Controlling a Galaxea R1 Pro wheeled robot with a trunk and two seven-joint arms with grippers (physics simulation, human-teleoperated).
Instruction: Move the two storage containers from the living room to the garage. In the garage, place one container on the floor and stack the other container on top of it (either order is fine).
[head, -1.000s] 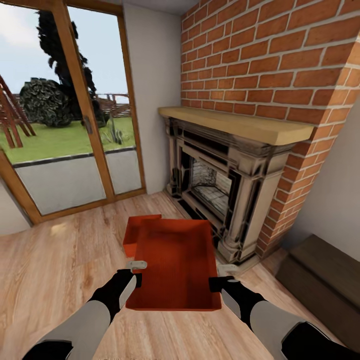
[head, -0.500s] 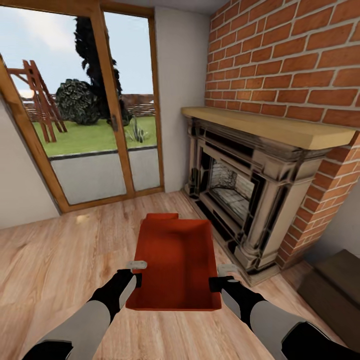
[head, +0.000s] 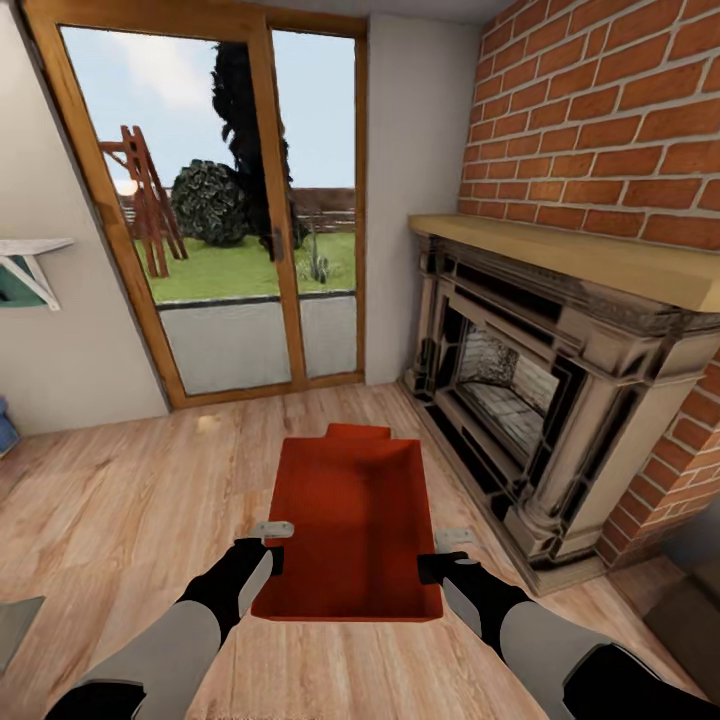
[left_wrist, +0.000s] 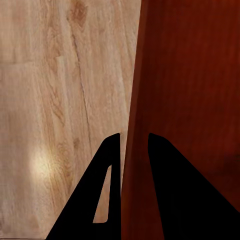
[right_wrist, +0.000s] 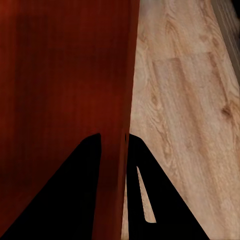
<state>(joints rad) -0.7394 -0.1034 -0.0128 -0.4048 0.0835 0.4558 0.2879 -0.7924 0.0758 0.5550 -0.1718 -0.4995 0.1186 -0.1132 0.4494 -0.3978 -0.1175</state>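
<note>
Living room, plank floor (head: 110, 500). Storage container (head: 350, 530): stiff, thin-walled, prob light. Left end effector (head: 268, 545), right end effector (head: 445, 553) each clenched on a side wall.

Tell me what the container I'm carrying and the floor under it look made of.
The storage container looks like thin, smooth plastic: uniform orange-red, faint sheen, no grain. That is a guess from a render. The floor reads as light wood planks, with visible grain, knots and plank seams in the wrist views.
</note>
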